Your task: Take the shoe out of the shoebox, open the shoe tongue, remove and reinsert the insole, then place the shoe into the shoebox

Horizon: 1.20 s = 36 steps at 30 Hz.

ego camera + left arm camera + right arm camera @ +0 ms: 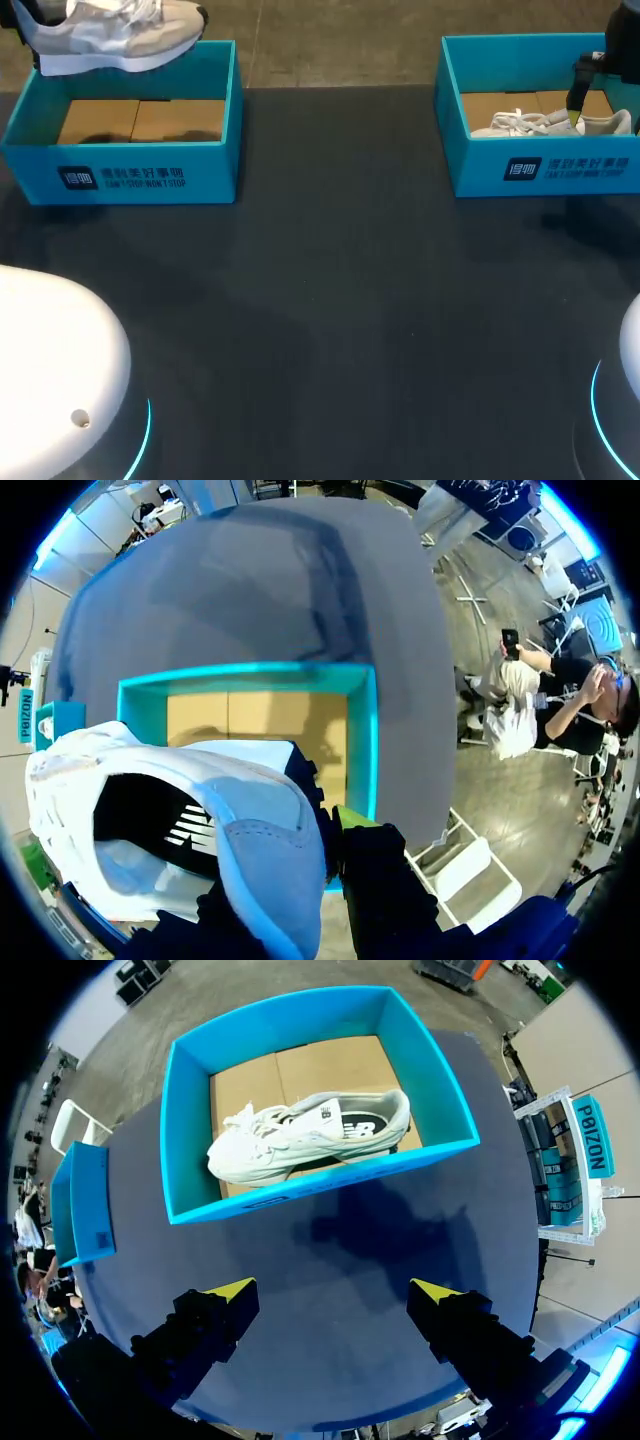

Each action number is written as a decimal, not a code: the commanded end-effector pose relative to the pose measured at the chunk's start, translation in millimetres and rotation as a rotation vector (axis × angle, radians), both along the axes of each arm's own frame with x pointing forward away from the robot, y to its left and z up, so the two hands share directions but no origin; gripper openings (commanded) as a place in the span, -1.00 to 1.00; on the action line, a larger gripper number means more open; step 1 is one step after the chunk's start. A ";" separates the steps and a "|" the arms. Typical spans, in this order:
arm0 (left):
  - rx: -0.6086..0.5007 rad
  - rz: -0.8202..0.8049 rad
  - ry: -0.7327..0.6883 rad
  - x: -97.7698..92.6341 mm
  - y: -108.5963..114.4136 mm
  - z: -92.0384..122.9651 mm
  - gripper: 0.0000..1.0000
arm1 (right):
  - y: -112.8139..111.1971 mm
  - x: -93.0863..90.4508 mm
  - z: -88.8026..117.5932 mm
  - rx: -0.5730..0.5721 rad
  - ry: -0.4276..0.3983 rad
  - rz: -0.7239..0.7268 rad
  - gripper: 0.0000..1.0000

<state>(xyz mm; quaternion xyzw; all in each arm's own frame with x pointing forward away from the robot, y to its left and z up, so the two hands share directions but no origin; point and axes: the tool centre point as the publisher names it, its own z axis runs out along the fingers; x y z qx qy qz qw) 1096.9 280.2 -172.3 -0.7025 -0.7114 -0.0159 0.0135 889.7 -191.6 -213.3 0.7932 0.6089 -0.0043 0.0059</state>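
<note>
White mesh and grey suede, the shoe (110,35) hangs pinched by its heel in the left gripper (300,870), its shoebox (120,175) below, likely held clear for tongue work, while the right gripper (335,1305) hovers spread wide, a second shoe (300,1135) boxed ahead.

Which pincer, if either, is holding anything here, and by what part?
The left pincer holds the shoe by its heel end, in the air above a shoebox. The right pincer is open and empty.
</note>
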 end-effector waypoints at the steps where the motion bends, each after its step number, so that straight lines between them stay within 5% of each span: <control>1: 0.024 0.008 -0.140 -66.2 -15.1 15.5 -1.00 | 0.2 0.4 -0.4 0.000 0.001 0.000 1.00; 18: 0.040 -0.054 -0.144 -205.4 -89.8 14.1 -1.00 | 0.2 0.4 -0.4 0.000 0.001 0.000 1.00; 36: 0.067 -0.064 -0.154 -309.2 -172.6 -6.4 -1.00 | 0.2 0.4 -0.4 0.000 0.001 0.000 1.00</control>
